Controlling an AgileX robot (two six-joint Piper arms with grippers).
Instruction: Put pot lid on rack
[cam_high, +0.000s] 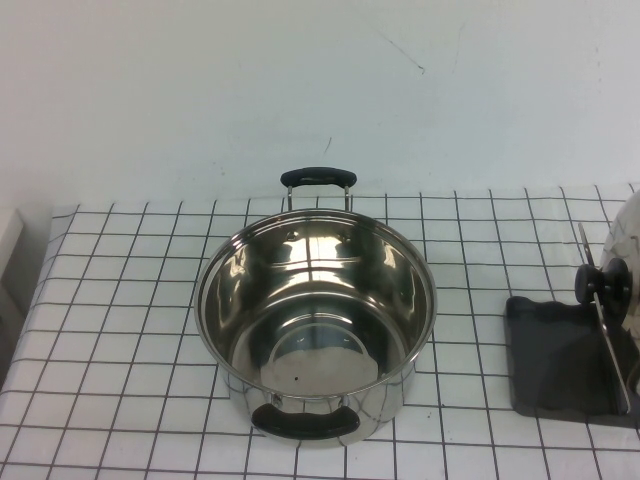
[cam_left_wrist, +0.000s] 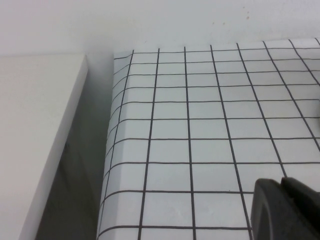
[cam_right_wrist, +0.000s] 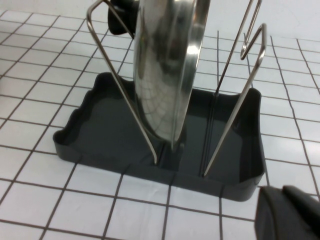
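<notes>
Closest to my right wrist camera is a dark corner of my right gripper (cam_right_wrist: 290, 212), low over the bench (cam_right_wrist: 60, 200) just in front of the rack (cam_right_wrist: 235, 172). It is closed and empty, and it touches nothing I can see. Just beyond it sits that small dark grey rectangular plastic tray with its raised rim and thin bent metal wires rising from the floor. Standing on edge in the tray, between the wires, is the round shiny stainless-steel pot lid (cam_right_wrist: 165, 65), its rim resting down in the tray and its black knob (cam_right_wrist: 122, 17) poking out on the side away from the second wire loop.

From the high view, the rack lies at the right edge of the white black-gridded bench, the lid upright in it and partly cut off by the frame. Well apart to the left, mid-bench, stands the deep steel pot (cam_high: 315, 325) with two black handles, uncovered.

My left gripper (cam_left_wrist: 285, 210) hangs over bare grid near the bench's left edge, beside a white ledge (cam_left_wrist: 35, 135); it is closed and empty.
</notes>
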